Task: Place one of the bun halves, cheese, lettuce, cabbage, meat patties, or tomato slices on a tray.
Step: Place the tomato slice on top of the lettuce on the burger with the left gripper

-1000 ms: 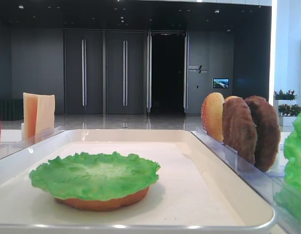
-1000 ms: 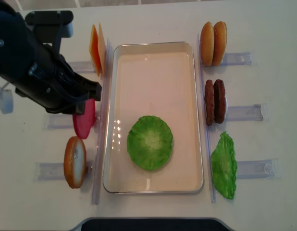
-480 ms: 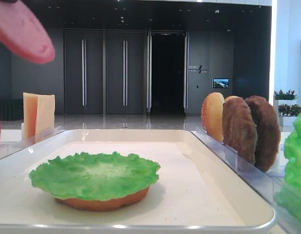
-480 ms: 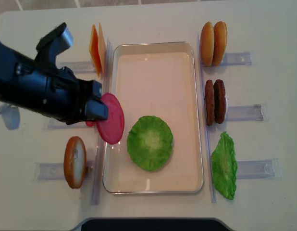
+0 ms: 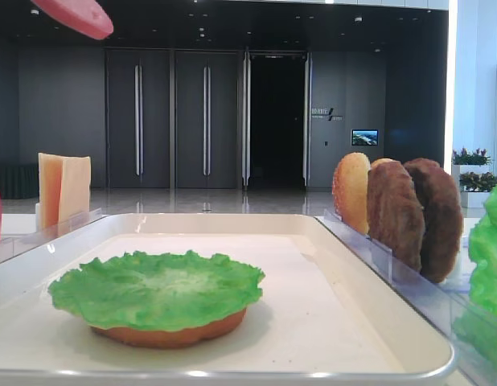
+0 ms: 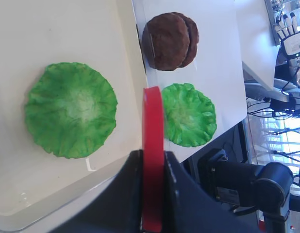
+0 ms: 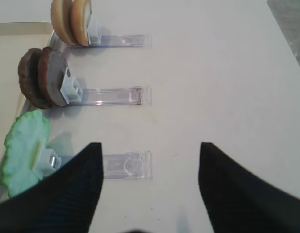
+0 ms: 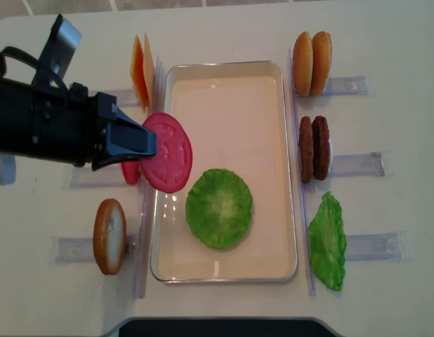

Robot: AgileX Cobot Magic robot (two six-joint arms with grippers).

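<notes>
Tomato slice [image 8: 166, 152] clamped edge-on in left end effector [image 8: 136, 142], held in the air over the left rim of the tray [image 8: 224, 77]; seen as a thin red edge between the jaws in the left wrist view [image 6: 153, 160]; pink-red underside showing at top left of the low front view [image 5: 75, 14]. Second tomato slice [image 8: 130, 170] standing in its holder just left of the tray, partly hidden by the end effector. Lettuce [image 8: 219, 208] lying flat in the tray on a bun half [image 5: 172, 331], near the front. Cheese [image 8: 141, 70] upright left of the tray's far corner; another bun half [image 8: 109, 236] on edge at front left. On the right of the counter [image 8: 385, 42]: two bun halves [image 8: 312, 63], meat patties [image 8: 314, 148], second lettuce leaf [image 8: 327, 242], all in clear holders. Right end effector [image 7: 150, 184] spread wide, nothing between the jaws, away from the clear holders [image 7: 126, 165].
</notes>
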